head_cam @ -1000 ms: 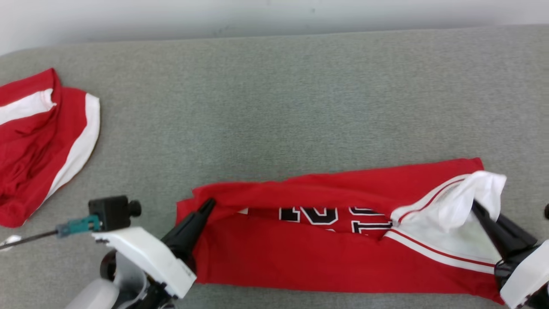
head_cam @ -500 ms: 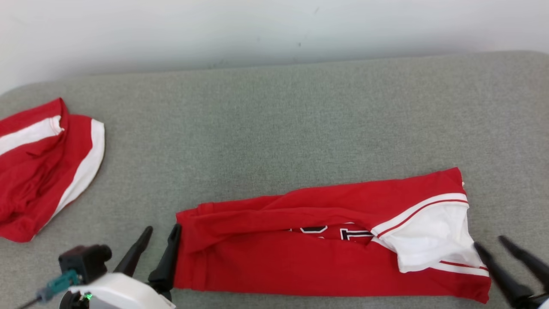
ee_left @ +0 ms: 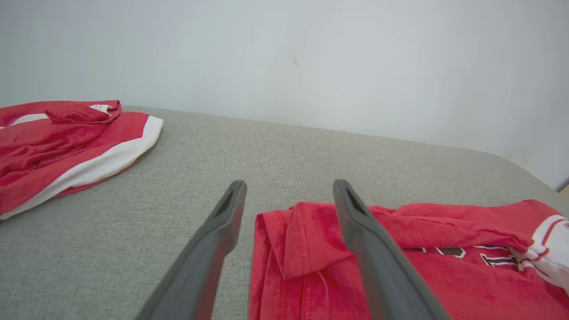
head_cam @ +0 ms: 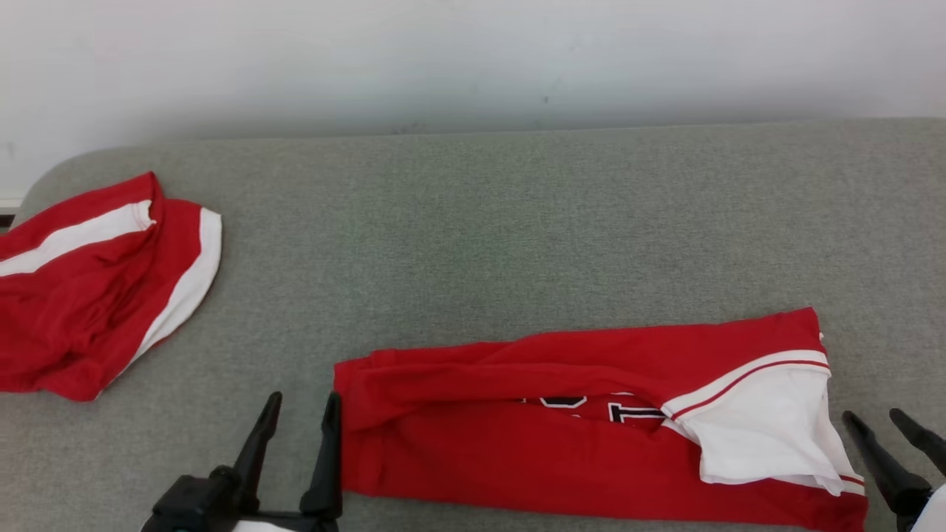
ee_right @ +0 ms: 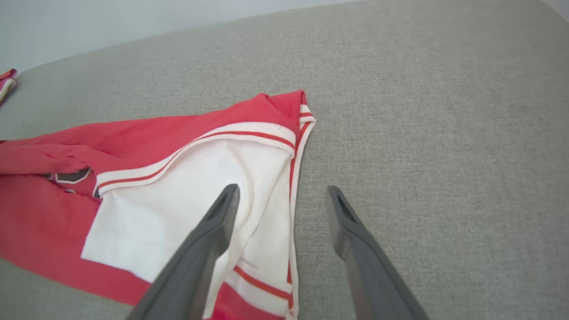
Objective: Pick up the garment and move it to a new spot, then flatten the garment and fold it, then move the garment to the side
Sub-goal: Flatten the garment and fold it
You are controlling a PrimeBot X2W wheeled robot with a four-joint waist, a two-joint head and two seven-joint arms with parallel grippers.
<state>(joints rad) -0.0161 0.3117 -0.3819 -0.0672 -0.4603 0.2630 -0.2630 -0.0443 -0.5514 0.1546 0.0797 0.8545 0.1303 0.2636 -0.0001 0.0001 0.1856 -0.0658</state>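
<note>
**Both claws spread open, fingers pointed forward**

The left claw (head_cam: 304, 399) is seen with its two dark fingers (head_cam: 255, 451) parted and set nearly parallel, tips pointed away from the robot. Just behind those fingers a black wrist block (head_cam: 194, 496) is visible. The right claw (head_cam: 872, 415) is likewise held open, its fingers angled slightly outward from a pale housing (head_cam: 937, 510) behind them. In each wrist view the fingers are shown well apart.

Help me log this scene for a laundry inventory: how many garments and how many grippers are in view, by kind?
Red-and-white garments: 2, the folded garment near the middle and the crumpled garment at the left.
Grippers: 2, the left gripper and the right gripper, both open.
Total: 4.
</note>
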